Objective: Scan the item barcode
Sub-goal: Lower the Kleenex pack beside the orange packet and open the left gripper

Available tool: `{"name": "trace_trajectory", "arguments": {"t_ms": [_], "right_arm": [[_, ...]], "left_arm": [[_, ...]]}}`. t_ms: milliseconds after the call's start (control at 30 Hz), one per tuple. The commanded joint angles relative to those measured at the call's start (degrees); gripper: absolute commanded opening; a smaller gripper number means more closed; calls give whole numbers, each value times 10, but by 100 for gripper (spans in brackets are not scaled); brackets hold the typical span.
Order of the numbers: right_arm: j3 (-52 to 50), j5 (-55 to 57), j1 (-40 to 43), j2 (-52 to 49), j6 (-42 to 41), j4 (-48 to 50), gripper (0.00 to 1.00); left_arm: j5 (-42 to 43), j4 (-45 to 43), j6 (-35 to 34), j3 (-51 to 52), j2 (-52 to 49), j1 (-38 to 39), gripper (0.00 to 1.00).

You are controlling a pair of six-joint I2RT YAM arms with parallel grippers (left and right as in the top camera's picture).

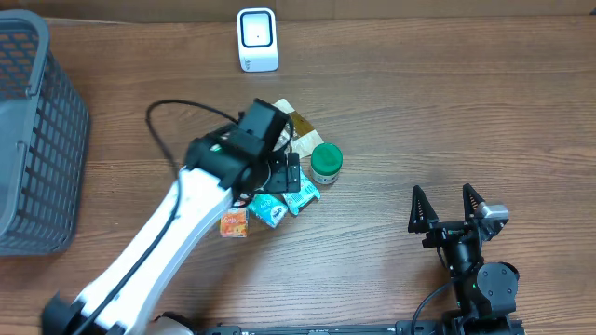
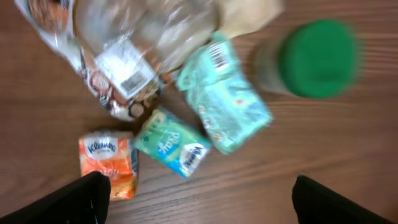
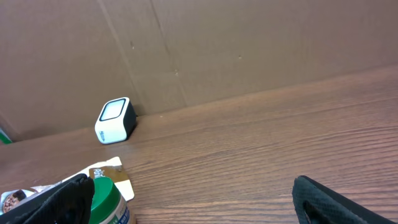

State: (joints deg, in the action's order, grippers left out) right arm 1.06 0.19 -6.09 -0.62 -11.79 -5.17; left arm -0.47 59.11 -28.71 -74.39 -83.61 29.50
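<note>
L hand (image 2: 199,182) hangs over a cluster of 6 goods mid-tabletop (image 1: 447,102). Its jaws are spread wide w/ nothing btw them. Its 2 black fingers (image 2: 84,200) show only at the bottom corners of the wrist view.

Under it lie:
- 1 clear bag (image 2: 124,59) w/ a white barcode label facing up
- 1 mint-green soft pack (image 2: 230,106) w/ a barcode at its upper end
- 1 smaller teal tissue pack (image 2: 171,142)
- 1 orange Kleenex pack (image 2: 109,163)
- 1 green-lidded jar (image 2: 314,57), blurred
- 1 tan packet (image 2: 249,14), partly under the bag

Bag, mint pack & teal pack touch. The orange pack lies just beside the teal one. The jar stands upright just right of the mint pack.

1 white barcode scanner (image 1: 258,39) stands at the far edge, well apart from the cluster. 1 grey mesh basket (image 1: 33,130) sits at the far left. R hand (image 1: 442,193) is near the front right, jaws also spread wide & empty, well apart from all goods.
</note>
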Motion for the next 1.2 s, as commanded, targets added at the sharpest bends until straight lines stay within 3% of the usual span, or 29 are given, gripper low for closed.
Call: {"name": "trace_trajectory", "arguments": {"t_ms": [0, 333, 633, 800, 1167], "right_arm": [[-6, -2, -3, 5, 0, 3, 100], [-6, -2, -3, 5, 1, 3, 100], [-6, -2, -3, 5, 0, 3, 100], [-6, -2, -3, 5, 0, 3, 100], [-6, -2, -3, 5, 1, 3, 100]], "left_arm": [[46, 21, 100, -37, 63, -4, 98], [141, 14, 172, -78, 192, -4, 100], [133, 13, 207, -78, 230, -4, 100], [89, 15, 215, -82, 230, -9, 100], [75, 32, 236, -166, 230, -94, 100]]}}
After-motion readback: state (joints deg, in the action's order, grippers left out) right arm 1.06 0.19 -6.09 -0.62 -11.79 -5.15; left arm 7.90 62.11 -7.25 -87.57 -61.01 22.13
